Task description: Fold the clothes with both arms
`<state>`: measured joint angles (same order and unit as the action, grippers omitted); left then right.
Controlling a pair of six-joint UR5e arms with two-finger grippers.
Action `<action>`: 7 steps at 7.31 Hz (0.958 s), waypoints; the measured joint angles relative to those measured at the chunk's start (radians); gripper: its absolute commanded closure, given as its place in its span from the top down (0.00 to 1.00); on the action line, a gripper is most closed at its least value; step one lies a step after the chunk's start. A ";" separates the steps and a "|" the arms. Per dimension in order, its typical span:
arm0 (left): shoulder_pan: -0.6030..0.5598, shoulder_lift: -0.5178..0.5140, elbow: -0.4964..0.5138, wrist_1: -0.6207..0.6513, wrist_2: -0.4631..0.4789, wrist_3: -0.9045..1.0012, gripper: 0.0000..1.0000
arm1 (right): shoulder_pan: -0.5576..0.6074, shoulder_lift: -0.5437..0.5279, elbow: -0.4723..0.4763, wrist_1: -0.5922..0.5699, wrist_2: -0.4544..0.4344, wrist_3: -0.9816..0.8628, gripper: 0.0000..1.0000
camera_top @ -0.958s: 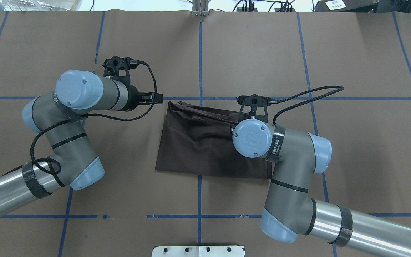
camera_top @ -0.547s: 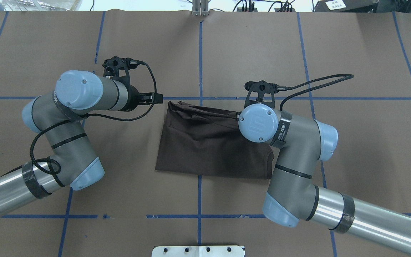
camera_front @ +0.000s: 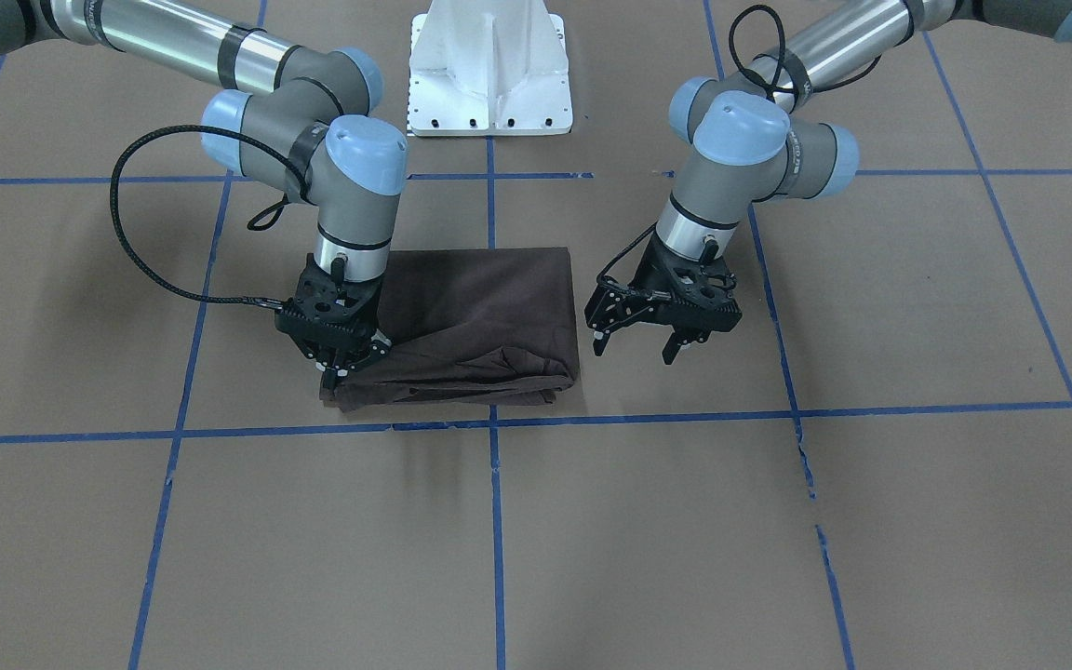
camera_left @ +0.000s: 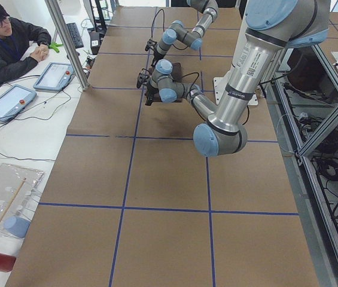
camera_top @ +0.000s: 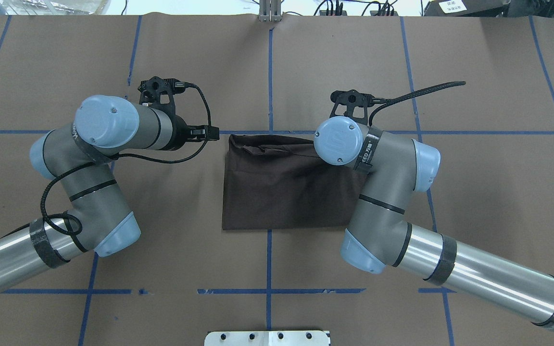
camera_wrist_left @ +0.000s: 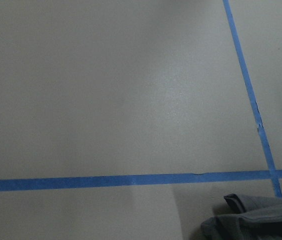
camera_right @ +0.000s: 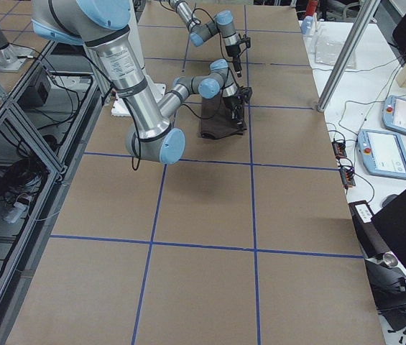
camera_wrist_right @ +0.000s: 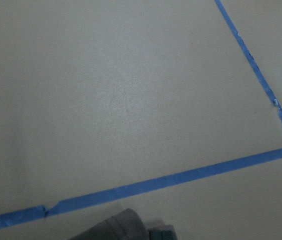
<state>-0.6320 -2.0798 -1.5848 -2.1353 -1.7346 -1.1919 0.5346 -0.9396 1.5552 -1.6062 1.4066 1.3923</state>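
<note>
T-shirt (camera_front: 480, 307) folding, and judging by the shape it's well along. The right tool (camera_front: 331, 368) looks clenched on the shirt's far corner on the robot's right side, fingers pointing down onto the cloth. That corner belongs to the bunched, layered edge, so the grip is probably there to keep the stacked layers together and square them up. The left tool (camera_front: 634, 346) is spread wide with nothing in it. It hangs just beside the shirt's opposite side without touching, likely lined up to take the matching corner so both arms can move that edge as a pair. The dark brown shirt lies as a compact rectangle mid-counter (camera_front: 778, 521), its rumpled edge running just inside a blue tape line (camera_front: 685, 416). The smoother edge faces the robot.
</note>
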 measured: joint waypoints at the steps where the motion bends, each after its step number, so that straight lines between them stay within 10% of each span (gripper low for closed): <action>1: 0.000 0.002 0.000 0.000 0.001 0.000 1.00 | 0.006 0.001 -0.012 0.000 0.000 -0.001 0.99; 3: 0.000 0.004 -0.001 0.000 0.001 -0.001 1.00 | 0.031 0.011 -0.020 -0.001 0.017 -0.035 1.00; 7: 0.016 -0.030 0.005 0.013 0.000 -0.034 1.00 | 0.178 0.033 0.071 -0.001 0.321 -0.184 1.00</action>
<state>-0.6165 -2.1100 -1.5796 -2.1227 -1.7351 -1.2258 0.7127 -0.9066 1.6265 -1.6070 1.7275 1.2085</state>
